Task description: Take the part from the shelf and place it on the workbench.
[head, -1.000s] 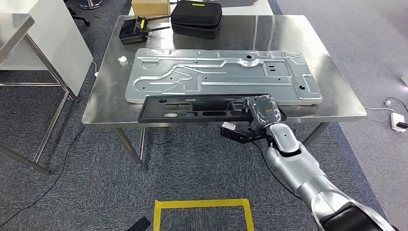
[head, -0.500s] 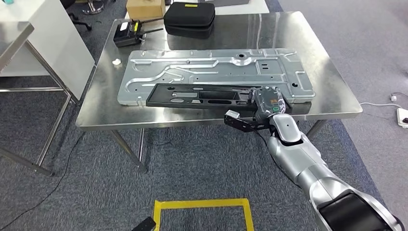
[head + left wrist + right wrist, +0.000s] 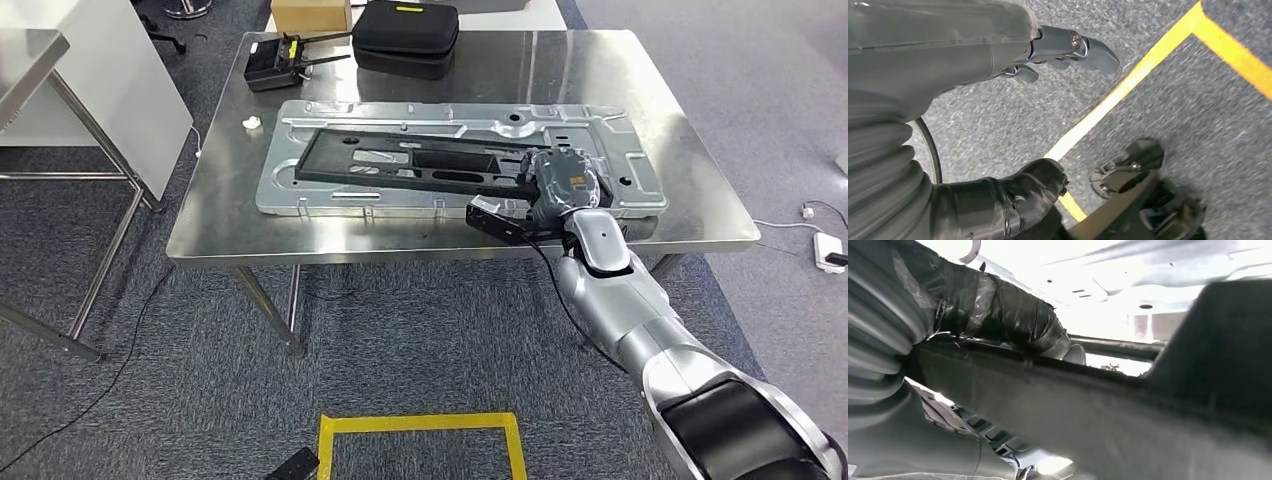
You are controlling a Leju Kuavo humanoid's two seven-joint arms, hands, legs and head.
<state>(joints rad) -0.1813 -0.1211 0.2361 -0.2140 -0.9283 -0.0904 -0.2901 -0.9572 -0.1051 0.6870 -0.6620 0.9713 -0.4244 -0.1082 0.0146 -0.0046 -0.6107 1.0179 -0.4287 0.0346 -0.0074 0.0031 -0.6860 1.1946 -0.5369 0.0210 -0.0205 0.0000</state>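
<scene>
Head view: gripping the right end of the long black part [image 3: 415, 165] with the right hand [image 3: 562, 185], fingers clamped on it, right of frame centre. Held up above the grey stamped metal panel [image 3: 620, 180], the part stretching from centre toward upper left, over the steel workbench [image 3: 690, 215]. Sitting along the workbench's far edge at top centre: a black zip case [image 3: 407, 37], a cardboard box [image 3: 312, 14] just left of it, and a black device with antennas [image 3: 273, 66] further left. Showing at bottom centre on grey carpet, a square of yellow floor tape [image 3: 420, 424].

Left wrist view: hanging over carpet and yellow tape, the left hand [image 3: 998, 120] holding nothing, thumb and darker fingers [image 3: 1083, 47] spread apart.

Right wrist view: pressing the taped thumb [image 3: 1003, 315] down on the dark part's edge, the part running blurred across the frame from left to lower right; other fingers hidden behind it.
</scene>
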